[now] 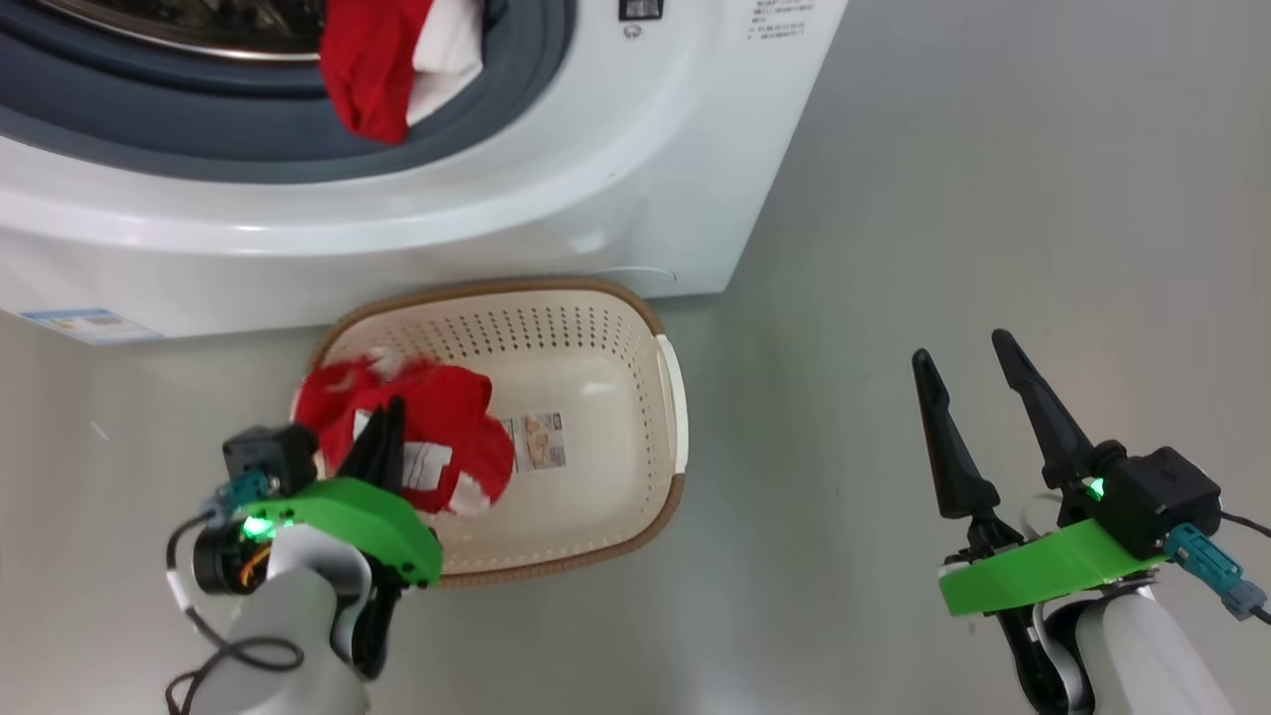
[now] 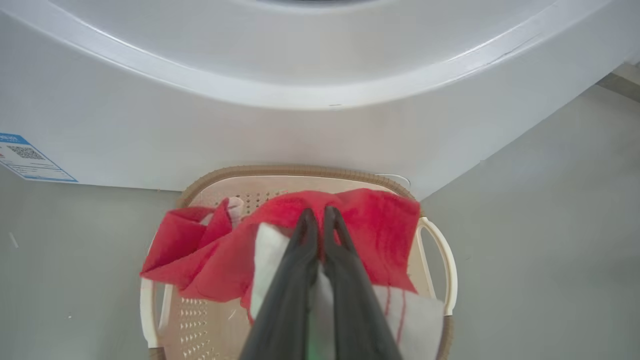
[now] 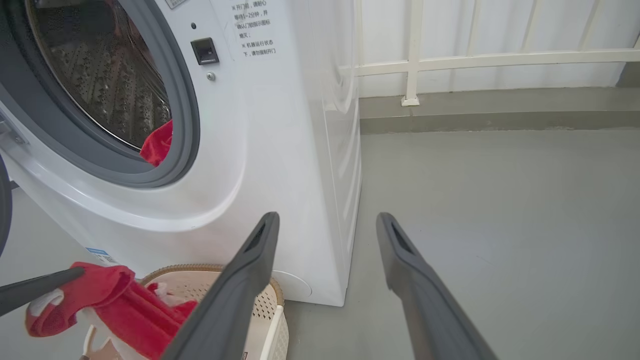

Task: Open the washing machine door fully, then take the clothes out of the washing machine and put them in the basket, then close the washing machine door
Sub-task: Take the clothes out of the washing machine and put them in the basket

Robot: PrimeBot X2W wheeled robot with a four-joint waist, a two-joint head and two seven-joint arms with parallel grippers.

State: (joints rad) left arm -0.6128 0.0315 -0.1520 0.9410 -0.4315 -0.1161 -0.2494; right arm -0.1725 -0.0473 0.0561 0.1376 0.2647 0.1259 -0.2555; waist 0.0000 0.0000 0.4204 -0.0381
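Grey floor (image 1: 943,199), basket (image 1: 596,397) just beside the washer (image 1: 397,248): your left fingers (image 2: 300,280) are clamped on one red garment (image 1: 447,417) above it, right fingers (image 1: 948,447) apart, second garment (image 1: 367,70) at the drum lip; release off-centre and it could drape over the rim.

Both arms same build. Left arm (image 1: 298,616), at the basket's (image 1: 556,333) near-left rim: pale grey forearm, bright green wrist plate (image 1: 357,516), black camera block (image 1: 268,452), lit green LED (image 1: 258,528), teal connector (image 1: 243,489), looping black cables (image 1: 228,650), orange wires (image 1: 253,561), two tapered black fingers (image 1: 382,447). Right arm (image 1: 1142,645), well right of the basket: same parts, black cable (image 1: 1246,521) off its teal plug (image 1: 1206,566).
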